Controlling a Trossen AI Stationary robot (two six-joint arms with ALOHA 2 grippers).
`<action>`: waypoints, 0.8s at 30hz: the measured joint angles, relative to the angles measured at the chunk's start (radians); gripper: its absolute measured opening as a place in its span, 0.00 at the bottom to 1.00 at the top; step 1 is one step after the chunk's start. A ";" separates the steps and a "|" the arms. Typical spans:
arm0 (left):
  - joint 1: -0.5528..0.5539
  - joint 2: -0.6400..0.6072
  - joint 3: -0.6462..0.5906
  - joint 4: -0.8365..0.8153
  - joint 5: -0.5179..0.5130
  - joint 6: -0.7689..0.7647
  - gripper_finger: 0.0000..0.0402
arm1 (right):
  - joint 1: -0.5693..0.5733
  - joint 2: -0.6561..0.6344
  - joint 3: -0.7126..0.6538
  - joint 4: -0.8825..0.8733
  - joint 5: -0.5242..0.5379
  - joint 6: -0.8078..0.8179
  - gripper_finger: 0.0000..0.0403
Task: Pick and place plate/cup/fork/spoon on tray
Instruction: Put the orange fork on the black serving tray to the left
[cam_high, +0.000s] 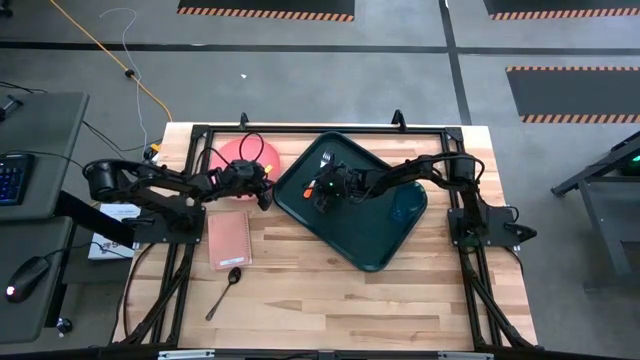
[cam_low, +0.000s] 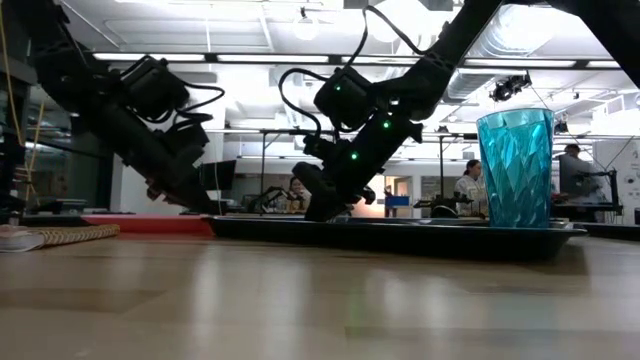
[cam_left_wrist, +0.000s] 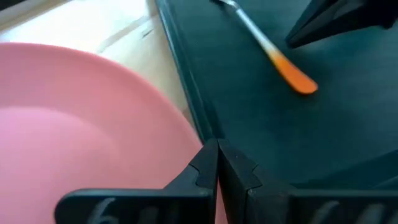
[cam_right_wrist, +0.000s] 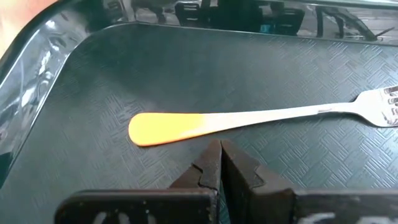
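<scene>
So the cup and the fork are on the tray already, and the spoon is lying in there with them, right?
Not quite. The cup and fork are on the tray, but the spoon is not: the high view shows it lying on the bare table, off the tray, near the pink slab.

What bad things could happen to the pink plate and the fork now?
The left gripper sits shut at the plate's edge, right beside the tray's raised rim. If it pushes, the plate might bump the rim instead of climbing onto the tray.

The right gripper hangs shut just beside the fork. A sideways swing could knock the fork across the tray, maybe toward the cup.
</scene>
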 joint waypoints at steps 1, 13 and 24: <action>0.000 0.001 0.010 -0.022 -0.015 0.000 0.00 | 0.000 0.000 0.000 0.000 0.000 0.000 0.00; -0.014 0.035 0.057 -0.104 -0.084 -0.003 0.00 | -0.006 0.000 0.000 0.009 0.001 0.006 0.00; -0.014 0.038 0.056 -0.094 -0.067 -0.002 0.00 | -0.036 0.017 0.000 0.037 -0.011 0.045 0.00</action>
